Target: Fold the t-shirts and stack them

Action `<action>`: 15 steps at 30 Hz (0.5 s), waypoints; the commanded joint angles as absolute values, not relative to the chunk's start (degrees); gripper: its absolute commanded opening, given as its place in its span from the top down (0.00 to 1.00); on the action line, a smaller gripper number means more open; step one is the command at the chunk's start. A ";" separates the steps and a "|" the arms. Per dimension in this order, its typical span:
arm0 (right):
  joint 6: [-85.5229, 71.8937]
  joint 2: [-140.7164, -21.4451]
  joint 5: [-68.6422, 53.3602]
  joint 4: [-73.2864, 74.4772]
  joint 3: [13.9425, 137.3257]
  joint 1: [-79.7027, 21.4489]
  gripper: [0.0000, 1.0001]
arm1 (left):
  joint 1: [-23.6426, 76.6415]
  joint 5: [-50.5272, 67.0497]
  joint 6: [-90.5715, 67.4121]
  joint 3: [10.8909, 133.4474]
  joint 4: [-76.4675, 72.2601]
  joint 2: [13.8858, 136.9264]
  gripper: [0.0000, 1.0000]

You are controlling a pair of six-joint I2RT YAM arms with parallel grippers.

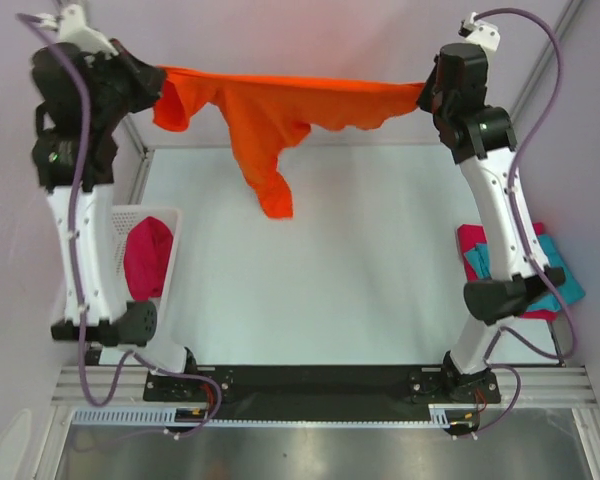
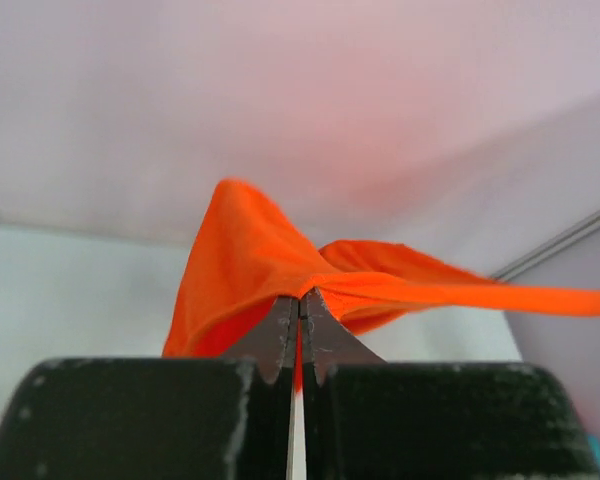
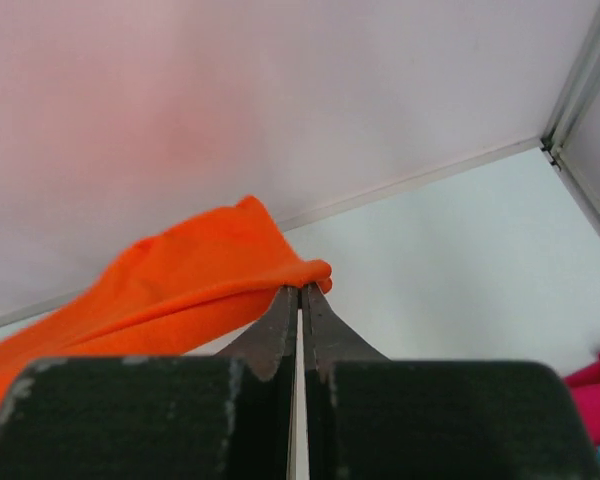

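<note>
Seen from above, two robot arms hold a bright orange t-shirt [image 1: 270,120] stretched in the air across the top of the frame, above the far edge of a white surface [image 1: 360,260]. The left claw [image 1: 158,88], at upper left, is pinched fully shut on one end of the shirt. The right claw [image 1: 425,95], at upper right, is pinched fully shut on the other end. The top edge of the cloth runs nearly taut between them, and a long loose fold hangs down left of centre (its tip hangs over the surface, and whether it touches cannot be told). Each wrist camera shows its two fingers pressed together with orange cloth caught at their tips and trailing off to one side. At middle left, beside the left arm, a white mesh basket [image 1: 170,215] holds a bundled crimson t-shirt [image 1: 147,258]. At middle right, a second crimson t-shirt [image 1: 472,245] and a teal t-shirt [image 1: 570,285] lie together on the surface, partly hidden behind the right arm, so how neatly they are folded cannot be told.
</note>
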State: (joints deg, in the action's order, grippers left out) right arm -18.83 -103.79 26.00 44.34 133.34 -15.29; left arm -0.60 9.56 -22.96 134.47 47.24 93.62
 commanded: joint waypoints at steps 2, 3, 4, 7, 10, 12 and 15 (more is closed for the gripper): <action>-14.50 -91.69 40.70 42.01 119.67 -16.26 1.00 | -3.96 0.09 -18.90 127.99 39.91 78.77 1.00; -14.59 -89.32 40.69 41.84 117.79 -16.26 1.00 | -4.04 0.09 -18.37 125.62 39.73 78.49 1.00; -14.68 -88.51 40.78 42.01 116.47 -16.35 1.00 | -3.96 0.09 -17.93 125.25 40.34 78.57 1.00; -15.38 -86.06 41.31 43.50 113.91 -16.87 1.00 | -4.04 0.09 -17.49 127.52 45.43 81.03 1.00; -15.03 -83.86 42.63 43.59 113.12 -17.14 1.00 | -4.04 0.09 -17.84 126.30 45.00 79.63 1.00; -14.59 -83.50 43.50 43.86 114.25 -17.14 1.00 | -3.96 0.09 -17.93 127.17 45.35 79.54 1.00; -13.71 -83.76 43.68 44.12 115.66 -16.88 1.00 | -4.04 0.09 -17.93 129.02 46.76 80.59 1.00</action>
State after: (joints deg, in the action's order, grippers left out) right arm -17.21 -84.90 32.77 42.41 113.78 -19.42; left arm -1.17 9.13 -20.47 126.41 48.58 81.67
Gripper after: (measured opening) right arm 0.010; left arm 0.005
